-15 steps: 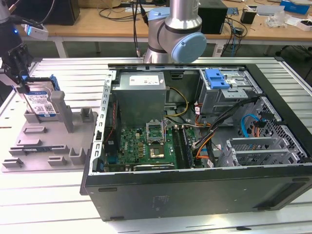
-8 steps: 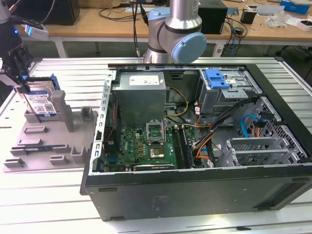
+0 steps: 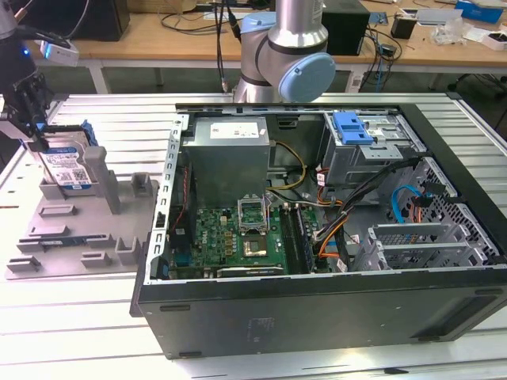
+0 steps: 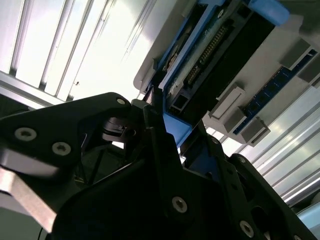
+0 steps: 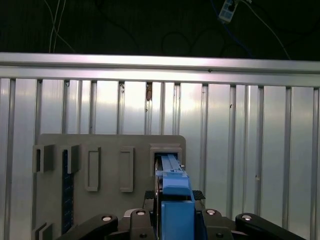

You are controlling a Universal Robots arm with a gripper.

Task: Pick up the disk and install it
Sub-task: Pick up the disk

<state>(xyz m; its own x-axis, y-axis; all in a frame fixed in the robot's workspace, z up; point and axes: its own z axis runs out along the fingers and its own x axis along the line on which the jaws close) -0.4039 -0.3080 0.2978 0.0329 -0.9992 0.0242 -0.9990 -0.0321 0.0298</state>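
The disk (image 3: 67, 164) is a silver drive with a blue-and-white label and a blue frame. It stands on edge in a slot of the grey fixture (image 3: 79, 229) at the exterior view's far left. My gripper (image 3: 37, 141) comes down on its top edge and is opening around it. In the first wrist view the disk's blue frame (image 5: 175, 197) sits between my two fingertips (image 5: 199, 195), reaching into the fixture's slot (image 5: 167, 152). In the second wrist view the black fingers (image 4: 155, 122) are at the blue frame (image 4: 175, 127) beside the drive's connector edge (image 4: 210, 55).
An open computer case (image 3: 158, 301) lies at the middle and the exterior view's right. It holds a grey power-supply box (image 3: 230, 154), a motherboard (image 3: 238, 237), cables and a drive bay with a blue latch (image 3: 352, 127). The arm's base (image 3: 285, 47) stands behind the case.
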